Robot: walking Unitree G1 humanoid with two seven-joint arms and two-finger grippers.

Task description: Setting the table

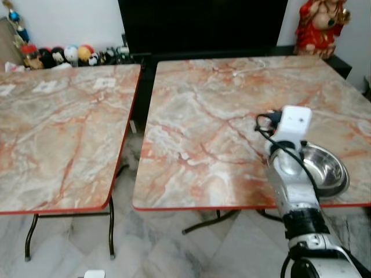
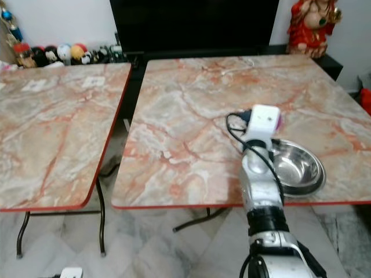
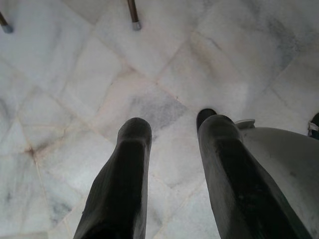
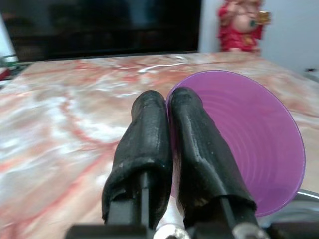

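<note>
My right gripper (image 4: 167, 99) is shut on the rim of a purple cup (image 4: 249, 144), held tilted over the right marble table (image 1: 203, 127). From the head views the white wrist camera (image 1: 293, 124) hides the fingers, and a sliver of the purple cup (image 2: 279, 120) peeks out beside it. A steel bowl (image 1: 324, 168) sits on the table near its front right edge, just beside my right forearm. My left gripper (image 3: 172, 127) hangs open above the marble floor with nothing between its fingers.
A second marble table (image 1: 58, 127) stands to the left, with a narrow gap between the two. A black cabinet (image 1: 203, 26), a red statue (image 1: 319, 26) and a row of small toys (image 1: 64, 55) line the back wall. A thin white cable (image 1: 249, 68) lies at the right table's far edge.
</note>
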